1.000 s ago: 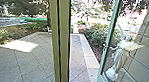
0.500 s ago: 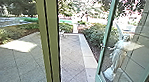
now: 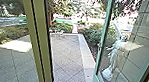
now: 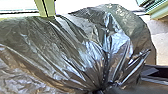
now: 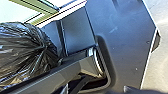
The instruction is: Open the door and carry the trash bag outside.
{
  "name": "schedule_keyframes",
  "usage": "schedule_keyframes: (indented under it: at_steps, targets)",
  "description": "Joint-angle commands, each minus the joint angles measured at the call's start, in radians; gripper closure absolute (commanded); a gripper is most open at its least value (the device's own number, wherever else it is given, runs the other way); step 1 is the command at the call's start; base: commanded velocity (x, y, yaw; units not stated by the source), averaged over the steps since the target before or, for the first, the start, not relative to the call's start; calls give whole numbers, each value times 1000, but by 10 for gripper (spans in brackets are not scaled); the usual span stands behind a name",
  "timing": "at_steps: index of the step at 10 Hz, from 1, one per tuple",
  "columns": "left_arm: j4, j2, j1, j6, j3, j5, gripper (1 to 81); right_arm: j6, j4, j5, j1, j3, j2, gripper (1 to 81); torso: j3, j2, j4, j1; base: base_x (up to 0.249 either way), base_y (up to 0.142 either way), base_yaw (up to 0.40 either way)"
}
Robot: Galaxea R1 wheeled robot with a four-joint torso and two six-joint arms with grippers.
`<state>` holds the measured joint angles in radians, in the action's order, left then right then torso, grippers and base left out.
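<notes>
Paved yard (image 3: 67,58) beyond the open glass door (image 3: 104,33); upright post (image 3: 42,37); trash bag (image 4: 62,50) at the robot's front, neck (image 4: 101,86) gathered. Grip, either side: cannot tell. Probable step: carrying out. Next move calls for forward travel, bag clear of the post.

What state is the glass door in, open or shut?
Open: the glass door is swung outward, its free edge standing well clear of the green post, with paving between them in the head view.

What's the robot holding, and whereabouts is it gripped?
The dark trash bag, seemingly held by its bunched-up neck, where the folds converge, in the left gripper.
</notes>
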<state>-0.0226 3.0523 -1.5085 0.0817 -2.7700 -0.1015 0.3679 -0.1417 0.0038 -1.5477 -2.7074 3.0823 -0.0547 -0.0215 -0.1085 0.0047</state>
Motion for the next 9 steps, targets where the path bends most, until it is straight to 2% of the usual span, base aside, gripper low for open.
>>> schedule_keyframes:
  at_steps: [1,5,9]
  targets:
    - [-13,-10,47,7,1,48,811,-3,-2,-58,34,-43,0,10,0,0,0,0,0,-127,0]
    - [-13,-23,46,7,1,48,811,-4,-4,-73,28,-99,0,10,0,0,0,0,0,-125,0]
    - [-13,-21,47,7,1,48,811,-1,4,-62,25,-93,2,10,0,0,0,0,0,-120,0]
